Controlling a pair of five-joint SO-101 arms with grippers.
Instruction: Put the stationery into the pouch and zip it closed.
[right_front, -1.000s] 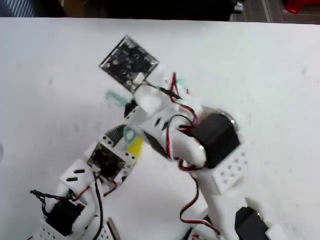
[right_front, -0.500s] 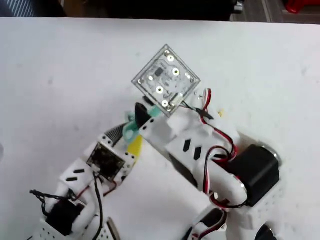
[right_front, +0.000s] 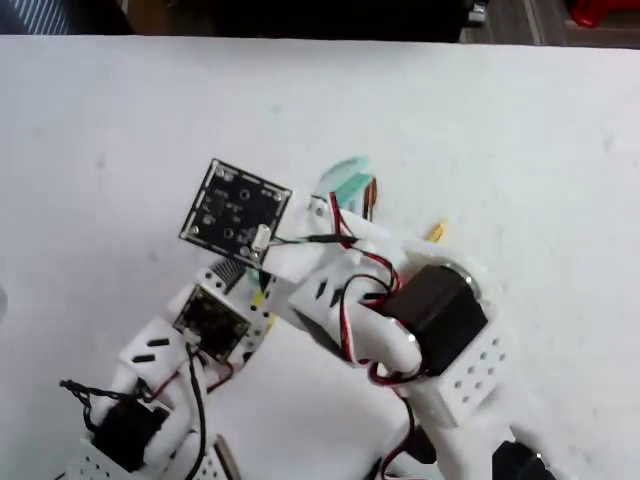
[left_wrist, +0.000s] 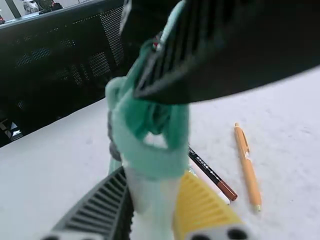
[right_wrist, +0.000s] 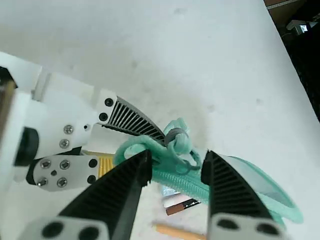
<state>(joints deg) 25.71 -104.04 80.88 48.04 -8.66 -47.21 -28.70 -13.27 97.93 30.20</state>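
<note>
A teal zip pouch (right_wrist: 235, 177) lies on the white table, and its far end (right_front: 346, 180) shows beyond the right arm in the high view. My left gripper (left_wrist: 150, 200) is shut on the pouch's near end, between a grey ribbed finger (right_wrist: 131, 120) and a yellow pad (left_wrist: 202, 207). My right gripper (right_wrist: 176, 159) is open, its black fingers (right_wrist: 125, 185) astride the zip edge and its ring pull (right_wrist: 176, 142). An orange pen (left_wrist: 247, 167) and a black pencil (left_wrist: 210, 175) lie on the table beside the pouch.
The right arm (right_front: 430, 310), with red and black wires, reaches in to the left gripper at the table's middle. Its camera board (right_front: 235, 212) hangs over the left gripper. The table's far edge (right_front: 320, 38) meets dark furniture.
The right wrist has twisted and swung, and its camera board has moved down and left over the left gripper. The pouch's far end has come into sight. The left arm kept still.
</note>
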